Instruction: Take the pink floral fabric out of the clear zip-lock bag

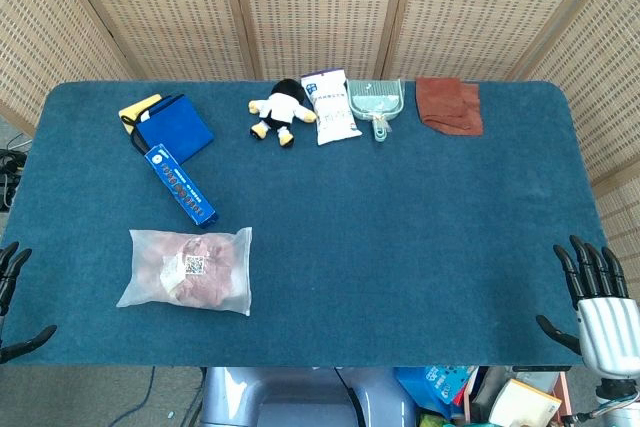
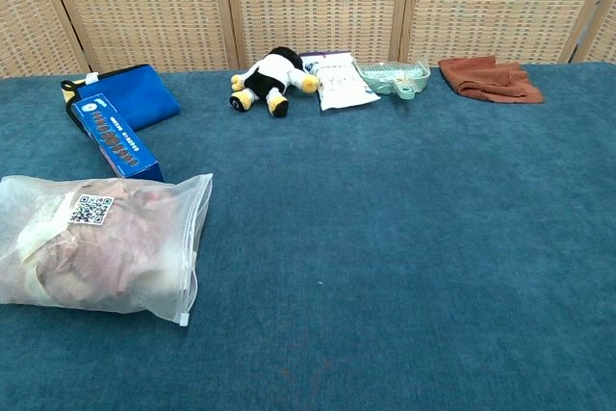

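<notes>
Pink floral fabric [image 2: 115,247] sits bagged under a QR label [image 2: 92,208] — both hands' fingers spread, empty.

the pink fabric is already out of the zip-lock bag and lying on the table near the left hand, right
Not quite: the pink floral fabric is inside the clear zip-lock bag, as the chest view shows. The bag does lie on the table near the left hand, untouched.

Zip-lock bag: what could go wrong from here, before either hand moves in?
1. The zip-lock bag lies flat and unsecured; a one-handed pull on the pink floral fabric would likely drag the bag along.
2. The blue box sits close behind it, so the left hand could knock it.
3. The right hand starts at the right edge, a long cross-table reach.
</notes>
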